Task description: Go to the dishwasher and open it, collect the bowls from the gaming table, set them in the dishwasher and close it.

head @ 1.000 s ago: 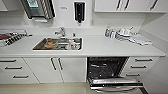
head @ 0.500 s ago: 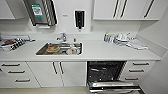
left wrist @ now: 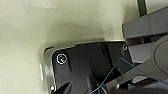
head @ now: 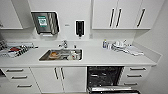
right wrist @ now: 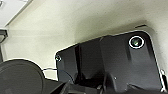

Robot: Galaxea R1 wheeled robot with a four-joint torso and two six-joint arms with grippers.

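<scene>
Camera shift since the earlier frames: whole counter looks smaller and sits lower in the head view; nothing on it has moved. Dishwasher [head: 105, 77], at 5 o'clock below the countertop [head: 100, 56], stands open, its door lowered and dark racks exposed, contents indiscernible. Sink [head: 61, 55], at centre, holds an orange-brown dish and other ware. Dish rack [head: 15, 50], at 9 o'clock, carries mixed items. Risk: the lowered door could be struck when driving past. Claw state, both arms: cannot tell.

Dishwasher [head: 105, 76] open below counter [head: 100, 58], right of sink [head: 61, 55]; dispenser [head: 80, 28] on wall behind.
</scene>
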